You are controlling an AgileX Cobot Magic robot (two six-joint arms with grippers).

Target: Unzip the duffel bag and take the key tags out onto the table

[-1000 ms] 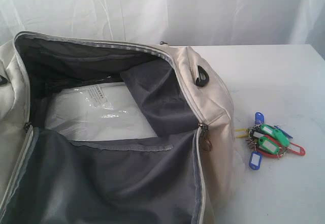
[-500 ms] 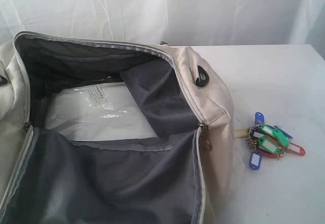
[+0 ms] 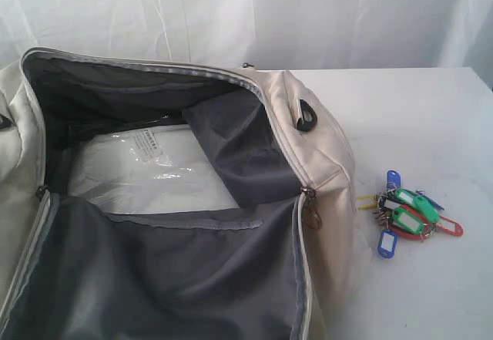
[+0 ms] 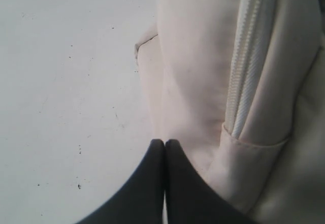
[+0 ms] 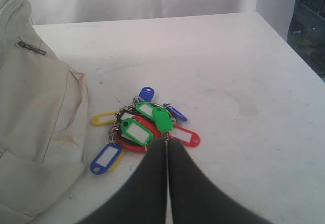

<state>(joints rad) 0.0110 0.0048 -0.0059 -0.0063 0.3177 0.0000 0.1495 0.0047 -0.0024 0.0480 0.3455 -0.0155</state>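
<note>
The left gripper (image 4: pixel 164 142) has its dark fingers pressed together on nothing. It hangs close beside the outer wall of the large cream-beige fabric duffel bag (image 4: pixel 203 82), next to a pale webbing strap (image 4: pixel 249 56) and above the wide plain white table (image 4: pixel 66 82).

In the exterior view the duffel bag (image 3: pixel 323 147) lies wide open, its grey zip run back and the dark lining showing. A clear plastic packet (image 3: pixel 154 166) lies in the bottom, and no tags are visible inside.

The small bunch of blue, green, red and yellow plastic key tags (image 3: pixel 408 213) lies on the table (image 3: pixel 431 124) just right of the bag's right end, apart from the fabric.

The right gripper (image 5: pixel 166 141) is closed and empty, held back from the key tags (image 5: pixel 139 127), well above the table. It does not touch them.

The task looks done, so what remains is to get clear cleanly:
- Keep the right gripper up, so the shut tips do not hook a ring or drag the bunch.
- Draw the left gripper away from the fabric sideways, clear of the strap.
</note>
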